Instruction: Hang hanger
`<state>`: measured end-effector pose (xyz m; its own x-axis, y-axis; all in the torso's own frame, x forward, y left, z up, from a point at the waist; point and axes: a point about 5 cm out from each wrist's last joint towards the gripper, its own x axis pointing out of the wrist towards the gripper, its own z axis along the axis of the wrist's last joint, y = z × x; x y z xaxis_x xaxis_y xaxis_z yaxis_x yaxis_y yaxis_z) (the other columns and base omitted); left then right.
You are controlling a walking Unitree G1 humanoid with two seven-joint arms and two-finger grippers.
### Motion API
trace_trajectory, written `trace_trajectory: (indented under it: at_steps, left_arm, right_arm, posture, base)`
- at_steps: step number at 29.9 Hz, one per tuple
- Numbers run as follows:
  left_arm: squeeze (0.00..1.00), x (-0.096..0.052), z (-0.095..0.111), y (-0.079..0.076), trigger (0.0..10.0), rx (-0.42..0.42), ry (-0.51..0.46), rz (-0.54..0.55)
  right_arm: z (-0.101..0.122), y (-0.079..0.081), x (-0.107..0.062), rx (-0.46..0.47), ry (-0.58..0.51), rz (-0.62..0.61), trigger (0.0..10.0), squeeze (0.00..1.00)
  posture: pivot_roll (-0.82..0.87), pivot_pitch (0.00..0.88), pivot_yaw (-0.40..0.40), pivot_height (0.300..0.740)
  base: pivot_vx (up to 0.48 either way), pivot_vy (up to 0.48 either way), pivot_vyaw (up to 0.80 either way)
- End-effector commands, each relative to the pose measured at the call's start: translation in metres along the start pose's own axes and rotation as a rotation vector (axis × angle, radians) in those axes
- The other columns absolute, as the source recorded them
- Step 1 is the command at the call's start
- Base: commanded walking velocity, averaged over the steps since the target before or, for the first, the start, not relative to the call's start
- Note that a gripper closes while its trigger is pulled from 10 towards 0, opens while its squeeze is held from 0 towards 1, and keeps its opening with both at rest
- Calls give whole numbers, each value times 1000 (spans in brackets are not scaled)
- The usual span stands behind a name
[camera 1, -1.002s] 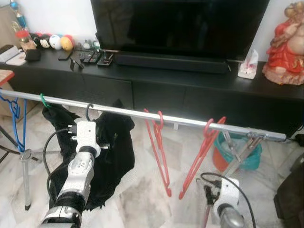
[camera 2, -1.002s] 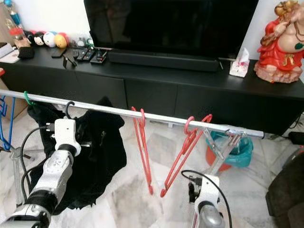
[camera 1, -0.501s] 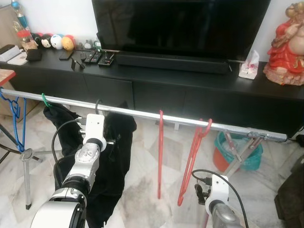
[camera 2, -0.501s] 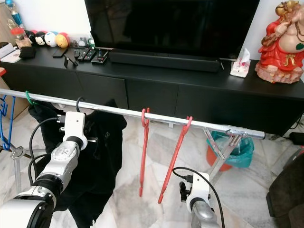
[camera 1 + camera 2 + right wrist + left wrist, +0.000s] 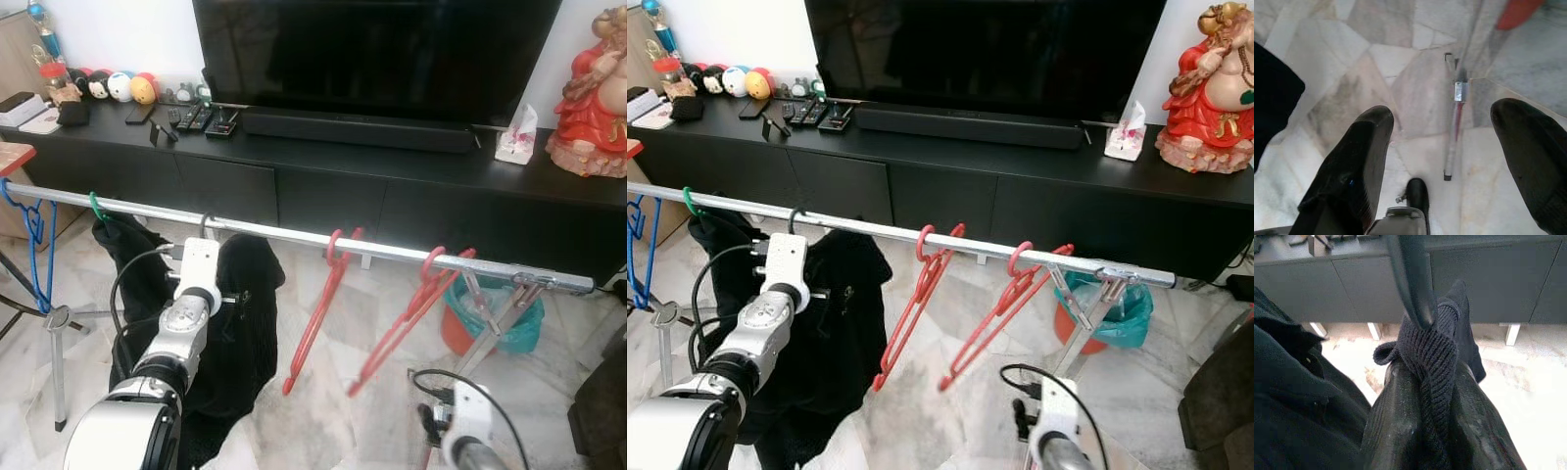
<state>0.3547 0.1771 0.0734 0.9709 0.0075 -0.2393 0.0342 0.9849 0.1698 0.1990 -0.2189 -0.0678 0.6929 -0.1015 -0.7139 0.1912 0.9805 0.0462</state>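
Note:
A silver rail [image 5: 284, 233] runs across in front of me. My left gripper [image 5: 1427, 368] is shut on a dark hanger [image 5: 1411, 279] draped with a black knitted garment [image 5: 245, 328]. The hanger's hook [image 5: 207, 224] sits over the rail, and my left wrist [image 5: 199, 266] is just below it. Two bare red hangers [image 5: 315, 318] [image 5: 407, 318] hang further right, swung out at a slant. My right gripper [image 5: 1444, 112] is open, low over the marble floor, close to the rack's leg [image 5: 1453, 132]; its arm [image 5: 468, 431] is at the bottom right.
A blue hanger [image 5: 35, 235] and a green hook [image 5: 95, 207] sit at the rail's left end. Behind stands a black TV cabinet [image 5: 323, 186] with a TV [image 5: 372, 49] and a red statue [image 5: 593, 88]. A teal bin [image 5: 509, 318] stands by the rack's right legs.
The camera has shifted slightly. The left red hanger has swung from hanging straight to slanting left. My left gripper and the garment have edged right along the rail; my right arm has sunk lower.

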Motion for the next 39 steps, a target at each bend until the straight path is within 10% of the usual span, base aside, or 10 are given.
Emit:
trace_trajectory:
  at_steps: [1,12,24,39]
  left_arm:
    - [0,-7,-25,-3,10000,41,114,-28]
    - [0,-12,-35,-11,10000,39,126,-48]
    - [0,-28,-16,13,10000,-8,-231,108]
    - [0,-14,8,9,10000,-19,-250,110]
  right_arm:
    - [-3,-2,-1,14,6,6,10000,0]
    - [1,-14,-2,21,14,-6,10000,0]
    - [5,-10,0,31,-15,1,10000,0]
    - [4,-6,0,29,-27,9,10000,0]
  posture:
    - [-158,0,27,740]
    - [-158,0,30,740]
    - [-151,0,30,740]
    - [-163,0,33,740]
  base:
    - [0,0,0]
    - [0,0,0]
    - [0,0,0]
    - [65,0,0]
